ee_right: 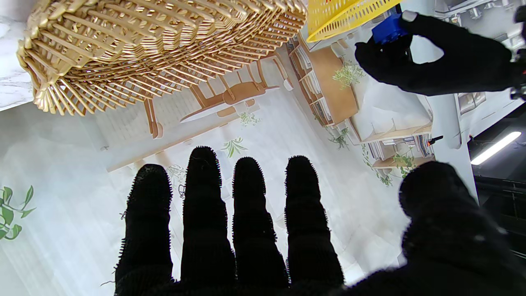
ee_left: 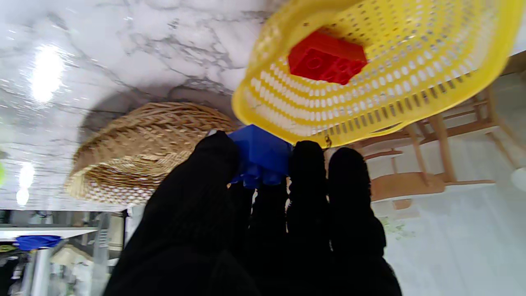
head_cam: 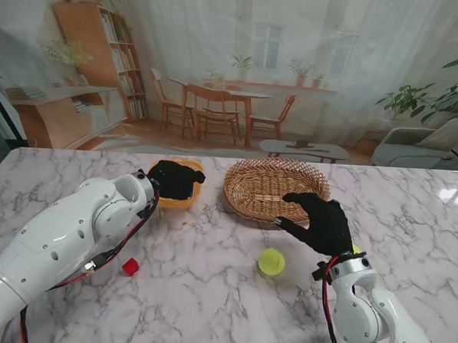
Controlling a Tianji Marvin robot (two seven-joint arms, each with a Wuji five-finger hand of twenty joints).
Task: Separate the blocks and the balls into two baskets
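There, blue block between fingers.

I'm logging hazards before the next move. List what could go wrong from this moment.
1. The left hand pinches the blue block near the rim of the yellow basket, not clearly over its middle; released now, it might fall outside.
2. The open right hand hovers near the wicker basket and could nudge it.
3. The ball lies loose and may roll if brushed.
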